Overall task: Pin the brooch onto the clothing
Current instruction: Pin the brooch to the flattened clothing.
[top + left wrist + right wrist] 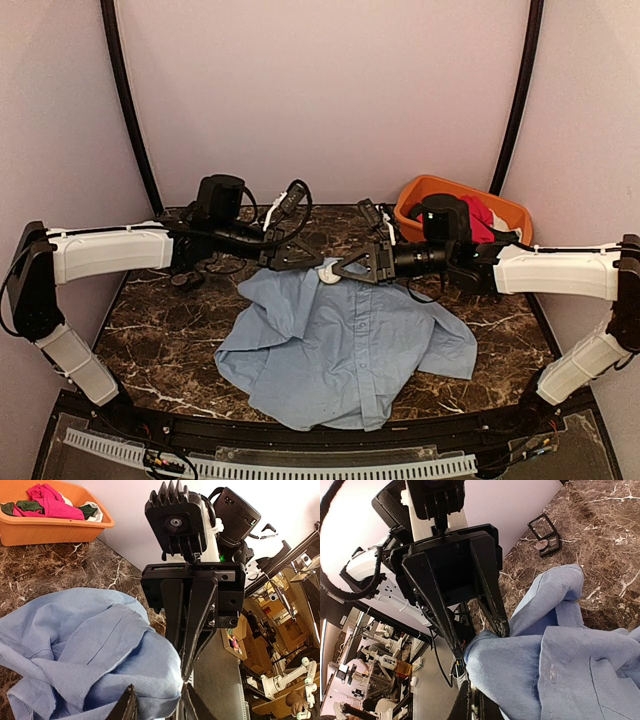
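Observation:
The clothing, a light blue shirt [340,350], lies crumpled on the marble table, with its far edge lifted between the two grippers. My right gripper [336,272] is shut on that raised edge [520,665]; in the left wrist view its tip [185,676] meets the cloth. My left gripper [318,262] faces it with jaws apart. A puffy fold of shirt [150,665] sits between its fingers [129,705], which the right wrist view shows straddling the fold. The brooch [540,544], a small round whitish disc, is at my right gripper's fingertips, at the shirt's raised edge.
An orange basin [455,195] holding red and dark garments [47,500] stands at the back right. The black hinged case [543,526] sits on the marble to the left of the shirt's far part. Curved black poles and pale walls close off the table's far side.

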